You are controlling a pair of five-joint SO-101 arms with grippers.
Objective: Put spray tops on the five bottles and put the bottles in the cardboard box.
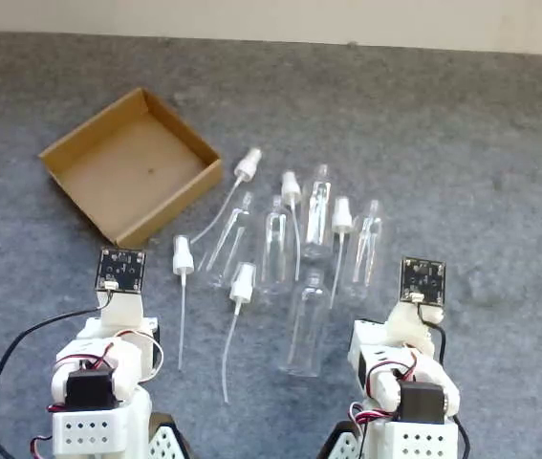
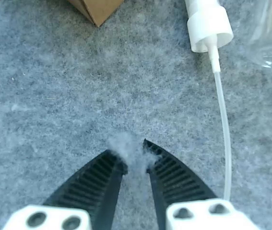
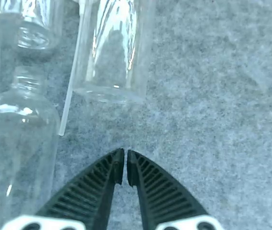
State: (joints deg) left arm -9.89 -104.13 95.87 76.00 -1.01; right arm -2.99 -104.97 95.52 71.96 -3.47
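Note:
The open cardboard box (image 1: 132, 167) sits at the back left, nothing in it. Several clear bottles (image 1: 306, 325) lie uncapped on the grey mat mid-table, among several loose white spray tops (image 1: 242, 283) with long tubes. My left gripper (image 2: 133, 153) hovers low over bare mat, shut but for a slit, holding nothing; a spray top (image 2: 207, 24) lies ahead of it, with the box corner (image 2: 97, 7) beyond. My right gripper (image 3: 125, 155) is shut and holds nothing, just short of a bottle's base (image 3: 109, 48), with a larger bottle (image 3: 16, 153) beside it.
Both arms (image 1: 108, 373) (image 1: 409, 382) rest at the table's front edge, left and right of the bottle cluster. Bare grey mat stretches to the right of the bottles and behind them, up to the back edge.

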